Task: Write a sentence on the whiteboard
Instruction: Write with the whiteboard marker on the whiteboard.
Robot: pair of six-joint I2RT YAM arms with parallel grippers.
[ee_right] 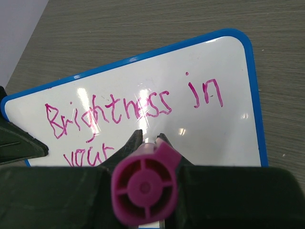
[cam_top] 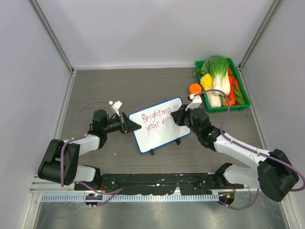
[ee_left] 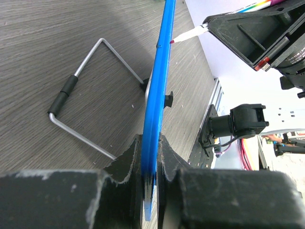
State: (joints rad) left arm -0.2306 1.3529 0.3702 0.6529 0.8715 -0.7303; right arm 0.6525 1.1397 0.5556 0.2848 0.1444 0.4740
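The whiteboard (cam_top: 159, 131) stands tilted on its feet mid-table, white with a blue frame. The sentence (cam_top: 157, 117) in pink reads "Brightness in" with "your e" below; in the right wrist view the sentence (ee_right: 124, 107) shows on the whiteboard (ee_right: 228, 124). My left gripper (cam_top: 129, 124) is shut on the board's left edge; the left wrist view shows the blue frame (ee_left: 156, 114) between the jaws of the left gripper (ee_left: 151, 157). My right gripper (cam_top: 182, 117) is shut on a pink marker (ee_right: 145, 186), its tip against the board's right part.
A green basket (cam_top: 240, 106) of toy vegetables stands at the back right, with an orange ball (cam_top: 195, 88) beside it. A wire stand (ee_left: 81, 109) props the board from behind. Grey walls enclose the table on three sides.
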